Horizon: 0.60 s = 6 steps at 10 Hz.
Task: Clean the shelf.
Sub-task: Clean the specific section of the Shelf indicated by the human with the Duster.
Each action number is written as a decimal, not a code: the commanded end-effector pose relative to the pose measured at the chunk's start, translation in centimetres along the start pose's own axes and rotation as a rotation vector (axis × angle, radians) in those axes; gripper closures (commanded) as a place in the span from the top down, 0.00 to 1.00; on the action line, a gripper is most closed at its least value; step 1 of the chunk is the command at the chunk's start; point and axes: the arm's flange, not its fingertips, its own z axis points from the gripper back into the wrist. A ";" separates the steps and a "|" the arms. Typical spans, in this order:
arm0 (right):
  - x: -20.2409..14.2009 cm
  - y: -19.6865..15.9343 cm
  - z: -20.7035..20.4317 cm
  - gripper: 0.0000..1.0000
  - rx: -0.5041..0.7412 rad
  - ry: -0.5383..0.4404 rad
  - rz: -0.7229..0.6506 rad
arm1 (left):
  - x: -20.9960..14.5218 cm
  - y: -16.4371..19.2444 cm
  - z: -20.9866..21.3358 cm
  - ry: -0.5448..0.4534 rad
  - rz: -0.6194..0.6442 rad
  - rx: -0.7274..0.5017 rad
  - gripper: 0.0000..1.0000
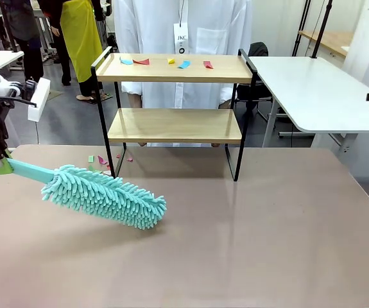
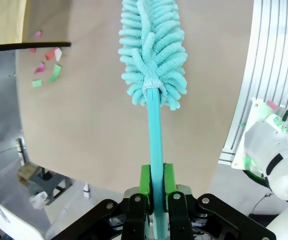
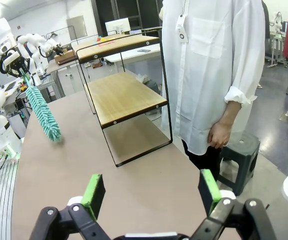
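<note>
The left jaws are shut tight on the thin teal handle (image 2: 155, 130) of a duster (image 1: 101, 196), the green pads (image 2: 145, 180) pressing it from both sides near its butt end. From there the handle slopes down and toward the middle of the surface (image 1: 248, 244), and the fluffy teal head (image 2: 154, 50) lies tilted low over it, its far tip seeming to touch the tan top. The right jaws stand wide apart with nothing between them, their green pads (image 3: 94, 192) held out nearly level at the far right side and facing the shelf (image 1: 174, 125). The shelf stands upright at the far side of the surface, a little left of centre, well apart from both arms and beyond the duster head. Its upper board carries a row of small coloured paper scraps (image 1: 171, 61), blue, red, yellow and pink. More scraps (image 1: 101, 159) lie on the surface just beside the shelf's left legs, near the duster's head. Right behind the shelf stands a person in a white coat (image 3: 209, 75), one hand (image 3: 219, 135) hanging at the side.
</note>
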 end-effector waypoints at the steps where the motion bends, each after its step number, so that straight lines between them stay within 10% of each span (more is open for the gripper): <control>1: 0.3 0.1 0.0 1.00 0.001 0.004 0.006 | -0.3 0.1 0.3 0.006 -0.002 0.014 0.13; 6: 0.3 0.1 0.0 1.00 0.001 0.004 0.006 | -0.3 0.1 0.3 0.006 -0.002 0.014 0.13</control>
